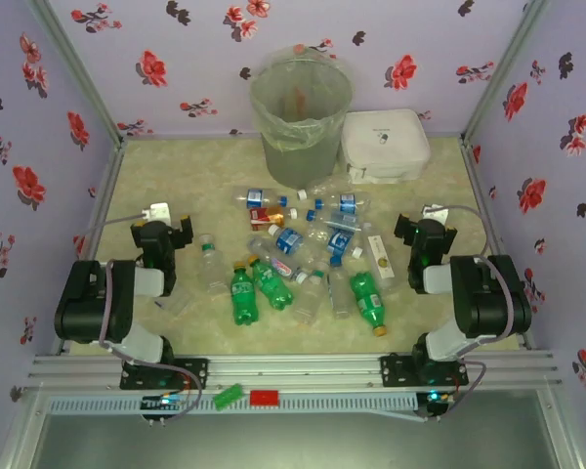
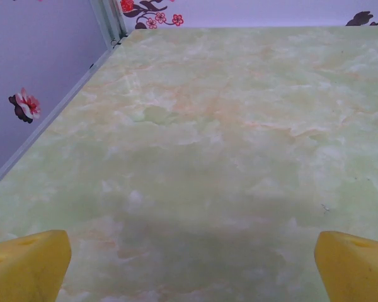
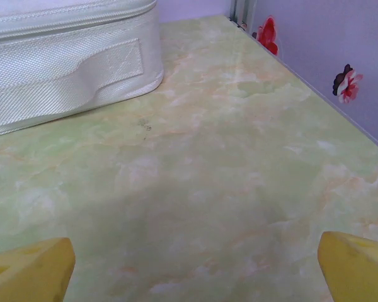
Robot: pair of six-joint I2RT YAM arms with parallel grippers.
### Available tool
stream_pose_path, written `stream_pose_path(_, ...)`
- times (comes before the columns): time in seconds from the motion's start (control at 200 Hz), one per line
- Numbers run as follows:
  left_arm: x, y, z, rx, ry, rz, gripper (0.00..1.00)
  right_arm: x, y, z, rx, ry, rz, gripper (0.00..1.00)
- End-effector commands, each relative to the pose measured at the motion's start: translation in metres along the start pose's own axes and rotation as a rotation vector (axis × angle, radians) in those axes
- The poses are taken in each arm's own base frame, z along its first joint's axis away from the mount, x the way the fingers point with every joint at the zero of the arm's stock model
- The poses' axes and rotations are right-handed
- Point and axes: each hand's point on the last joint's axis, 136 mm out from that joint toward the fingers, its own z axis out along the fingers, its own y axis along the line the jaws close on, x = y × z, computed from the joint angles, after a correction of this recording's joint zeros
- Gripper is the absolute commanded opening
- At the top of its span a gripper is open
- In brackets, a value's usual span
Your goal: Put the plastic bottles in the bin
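Several plastic bottles (image 1: 303, 259) lie in a loose heap at the middle of the table. Among them are green ones with yellow caps (image 1: 242, 293) (image 1: 368, 298), clear ones with blue labels (image 1: 289, 241) and a red-orange labelled one (image 1: 266, 217). The bin (image 1: 299, 117), lined with a translucent bag, stands upright behind the heap. My left gripper (image 1: 161, 227) (image 2: 192, 270) sits left of the heap, open over bare table. On the right side, my right gripper (image 1: 422, 227) (image 3: 195, 270) is also open with nothing between its yellow fingertips (image 3: 31, 270).
A flat white box (image 1: 384, 145) (image 3: 63, 63) sits right of the bin, just ahead of my right gripper. Floral walls close in the table (image 2: 227, 126) on three sides. A metal rail (image 1: 293, 371) runs along the near edge.
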Motion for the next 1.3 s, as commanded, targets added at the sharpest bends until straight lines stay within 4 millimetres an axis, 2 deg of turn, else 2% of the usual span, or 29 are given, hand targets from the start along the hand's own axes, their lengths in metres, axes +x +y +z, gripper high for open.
stream_pose_path(0.0, -0.014, 0.006, 0.005, -0.030, -0.041, -0.037, 1.00, -0.016, 0.006, 0.003, -0.013, -0.048, 0.018, 0.99)
stream_pose_path(1.085, -0.014, 0.006, 0.004, -0.031, -0.045, -0.033, 1.00, -0.016, 0.008, 0.002, -0.033, -0.052, 0.013, 0.99)
stream_pose_path(1.155, -0.021, 0.007, 0.001, -0.043, -0.047, -0.029, 1.00, -0.023, 0.012, -0.002, -0.041, -0.064, -0.001, 1.00)
stream_pose_path(1.295, -0.048, 0.013, -0.014, -0.086, -0.043, -0.019, 0.99, -0.043, 0.008, -0.015, 0.003, -0.051, -0.020, 1.00)
